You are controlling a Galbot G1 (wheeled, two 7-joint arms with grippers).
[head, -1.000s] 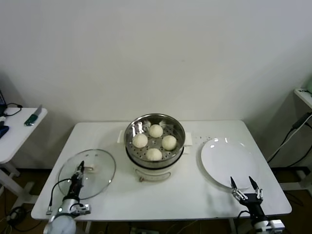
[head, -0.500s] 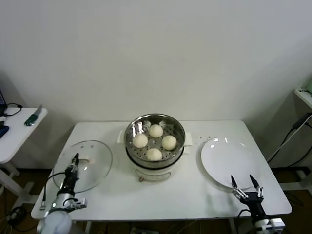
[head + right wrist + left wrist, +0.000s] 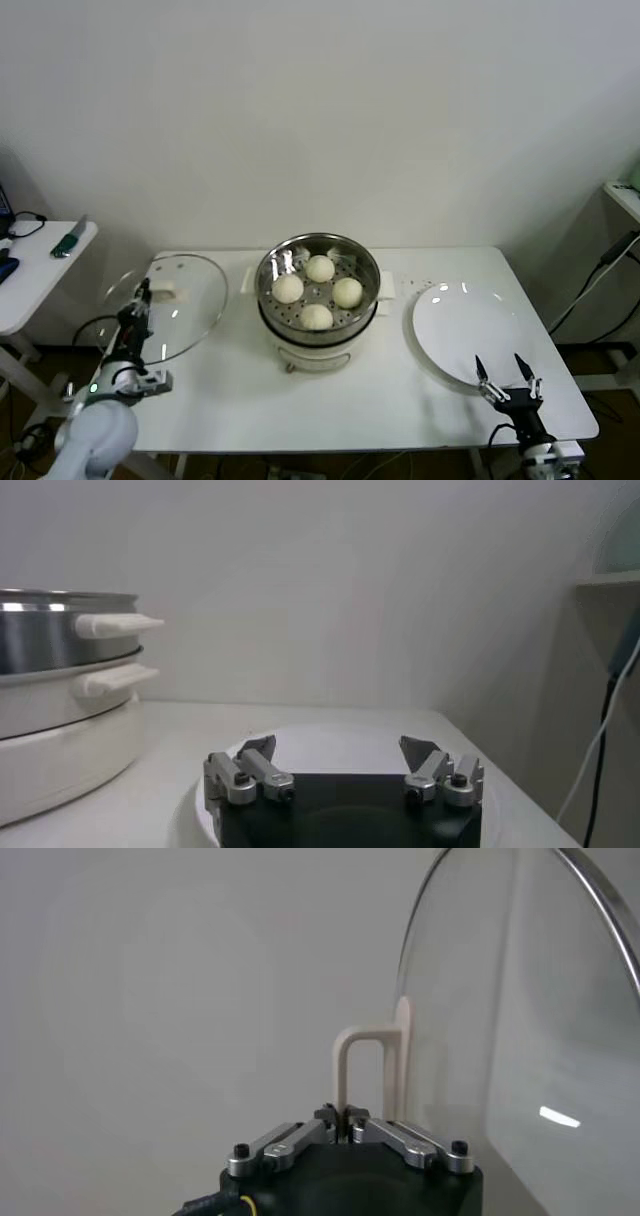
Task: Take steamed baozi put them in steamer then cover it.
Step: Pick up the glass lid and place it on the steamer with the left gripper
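four baozi [image 3: 318, 291] sit in the uncovered steamer [image 3: 318, 300] | cover [image 3: 175, 305] tilted in the air left of steamer | left gripper [image 3: 142, 292] clamped on its white handle [image 3: 368, 1070] | right gripper [image 3: 506, 384] spread wide, at plate's [image 3: 465, 330] near edge, right of steamer

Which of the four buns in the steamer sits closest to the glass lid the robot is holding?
The bun on the left in the steamer is closest: it lies on the side facing the glass lid held by the left gripper. The other three sit farther right.
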